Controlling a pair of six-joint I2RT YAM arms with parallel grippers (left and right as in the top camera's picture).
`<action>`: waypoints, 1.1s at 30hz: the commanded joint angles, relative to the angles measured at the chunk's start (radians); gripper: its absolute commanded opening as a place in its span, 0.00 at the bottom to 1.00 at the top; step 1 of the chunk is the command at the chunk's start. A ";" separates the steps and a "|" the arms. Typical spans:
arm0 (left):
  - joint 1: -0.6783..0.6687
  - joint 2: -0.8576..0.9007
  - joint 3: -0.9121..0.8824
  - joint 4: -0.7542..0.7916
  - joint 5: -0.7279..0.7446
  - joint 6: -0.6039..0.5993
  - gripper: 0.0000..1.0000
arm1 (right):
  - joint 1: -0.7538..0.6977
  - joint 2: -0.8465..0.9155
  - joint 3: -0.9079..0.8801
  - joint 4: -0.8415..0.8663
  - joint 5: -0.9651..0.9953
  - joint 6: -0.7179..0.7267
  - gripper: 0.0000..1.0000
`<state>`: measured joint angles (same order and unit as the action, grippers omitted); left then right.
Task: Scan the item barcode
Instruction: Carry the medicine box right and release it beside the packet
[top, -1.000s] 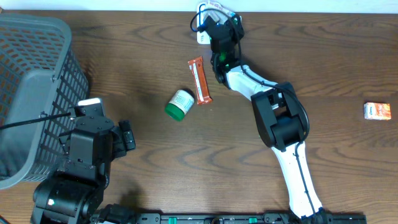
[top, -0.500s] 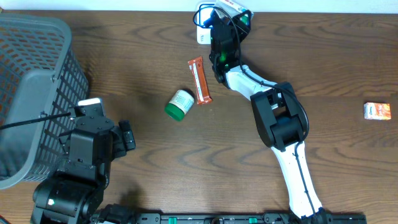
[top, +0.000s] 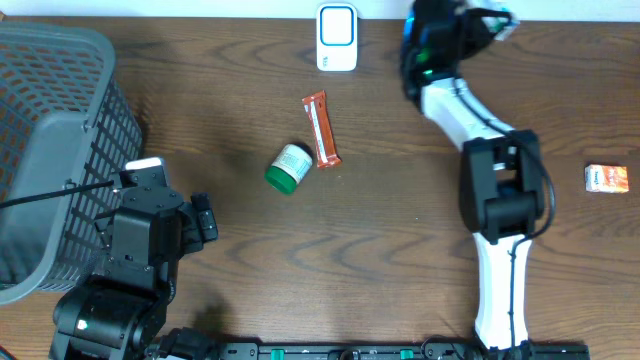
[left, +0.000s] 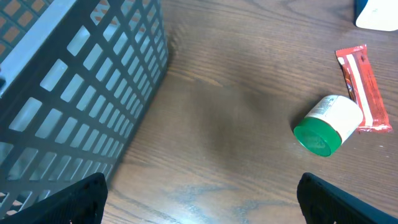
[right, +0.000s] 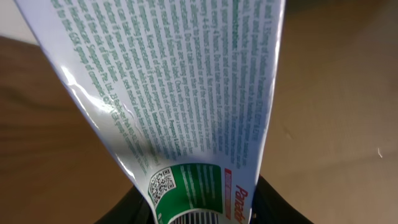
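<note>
My right gripper (right: 202, 211) is shut on a white packet (right: 186, 93) printed with small text, a green panel, a QR code and a barcode at its lower end. In the overhead view the right gripper (top: 462, 22) holds the packet (top: 497, 20) at the table's far edge, to the right of the white scanner (top: 337, 37), which stands uncovered. My left gripper (left: 202, 205) hangs open over bare wood near the basket, nothing between its fingers (left: 78, 199). Seen from above, the left gripper (top: 204, 217) sits at the near left.
A grey mesh basket (top: 50, 150) fills the left side. An orange snack bar (top: 321, 129) and a green-capped white bottle (top: 288, 167) lie mid-table, both also in the left wrist view. A small orange box (top: 607, 178) lies at the far right.
The right arm has swung right, away from over the scanner, carrying the packet with it; the scanner now shows in full. The left arm has not moved.
</note>
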<state>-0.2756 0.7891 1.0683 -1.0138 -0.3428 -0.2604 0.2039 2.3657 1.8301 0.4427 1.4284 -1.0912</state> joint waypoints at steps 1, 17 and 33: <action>0.005 -0.004 0.009 0.001 -0.009 0.013 0.98 | -0.020 -0.055 -0.007 -0.026 0.125 0.053 0.13; 0.005 -0.005 0.009 0.001 -0.009 0.013 0.98 | -0.066 -0.329 -0.319 -0.034 0.115 0.200 0.18; 0.005 -0.005 0.009 0.001 -0.009 0.013 0.98 | -0.378 -0.823 -0.771 -0.627 -0.357 0.840 0.29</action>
<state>-0.2756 0.7891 1.0683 -1.0138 -0.3428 -0.2607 -0.1036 1.5631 1.0790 -0.1322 1.2522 -0.5167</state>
